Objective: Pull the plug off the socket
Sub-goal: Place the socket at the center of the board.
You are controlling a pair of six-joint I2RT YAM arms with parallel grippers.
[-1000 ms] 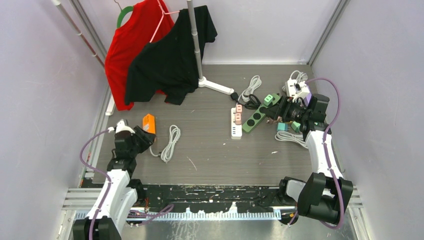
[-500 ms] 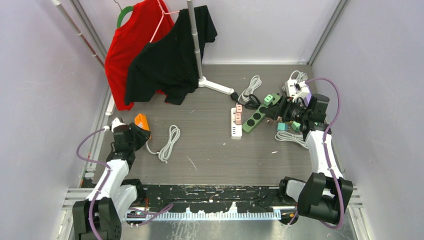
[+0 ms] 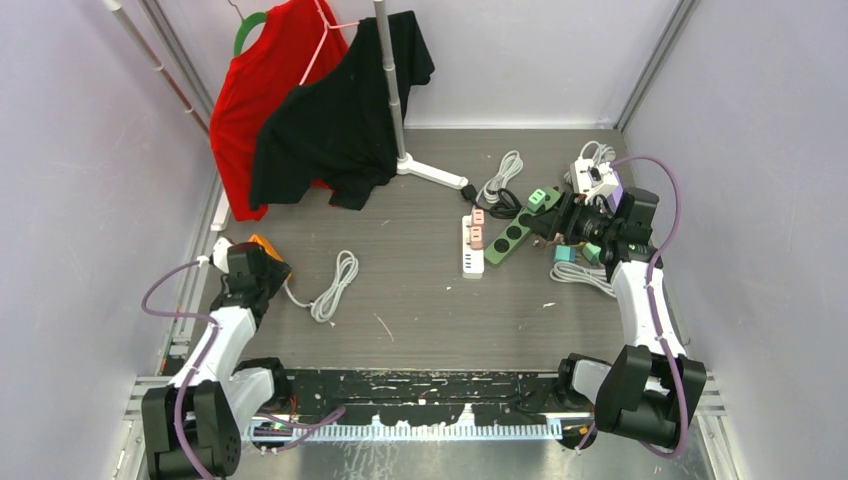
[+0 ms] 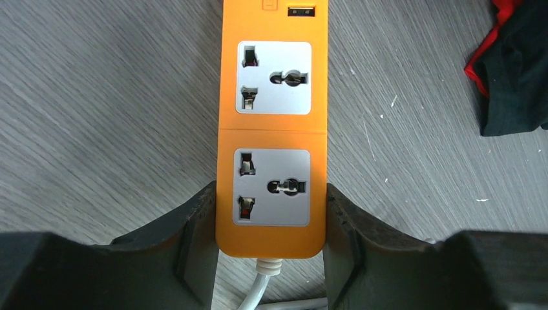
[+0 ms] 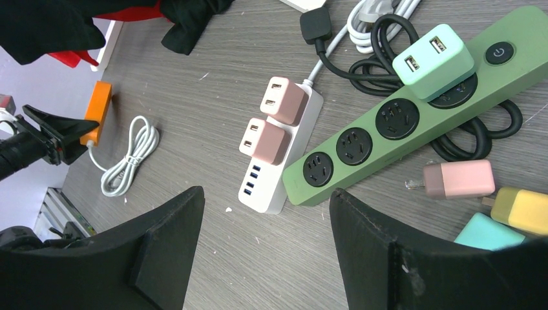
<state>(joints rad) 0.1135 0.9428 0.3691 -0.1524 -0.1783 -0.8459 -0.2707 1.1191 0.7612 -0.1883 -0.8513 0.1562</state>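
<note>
Grip: L end effector on orange strip, wrist-cam and top-cam

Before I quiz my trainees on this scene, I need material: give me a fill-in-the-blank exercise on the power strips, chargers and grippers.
1. The left gripper clamps the orange power strip, whose two sockets are both ___.
2. The white power strip carries ___ pink chargers.
3. The green power strip has exactly ___ charger plugged in.
4. The right gripper is ___, with nothing between its fingers.
Missing words: empty; two; one; open.
</note>
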